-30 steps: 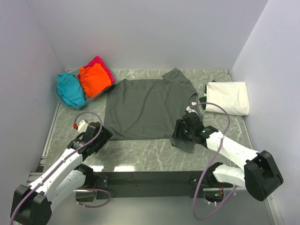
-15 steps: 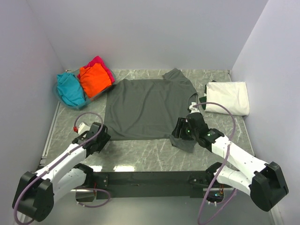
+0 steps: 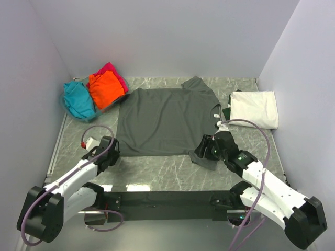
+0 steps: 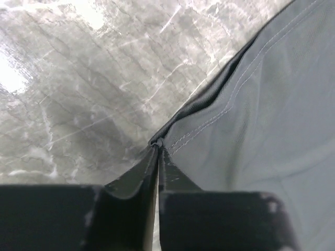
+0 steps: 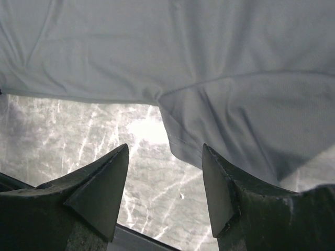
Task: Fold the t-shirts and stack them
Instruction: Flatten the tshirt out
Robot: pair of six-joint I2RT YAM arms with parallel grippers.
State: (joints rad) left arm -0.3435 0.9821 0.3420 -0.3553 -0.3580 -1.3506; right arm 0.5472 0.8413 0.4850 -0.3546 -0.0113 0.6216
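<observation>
A dark grey t-shirt (image 3: 162,120) lies spread flat on the marble table, its small white neck label to the right. My left gripper (image 3: 116,152) sits at the shirt's near-left hem corner. In the left wrist view it (image 4: 158,144) is shut on that stitched corner of the shirt (image 4: 261,104). My right gripper (image 3: 202,155) hovers over the near sleeve (image 3: 208,160). It (image 5: 165,149) stands open, and the sleeve's hem (image 5: 220,120) lies just ahead of the fingertips, apart from them. A folded white t-shirt (image 3: 255,109) rests at the right.
Orange (image 3: 104,88), magenta (image 3: 114,71) and teal (image 3: 77,99) t-shirts are bunched at the back left. White walls close in the table on the left, back and right. A black rail (image 3: 167,198) runs along the near edge between the arm bases.
My left gripper has gone from open to shut on the shirt's hem corner. The right arm has risen slightly, jaws still open.
</observation>
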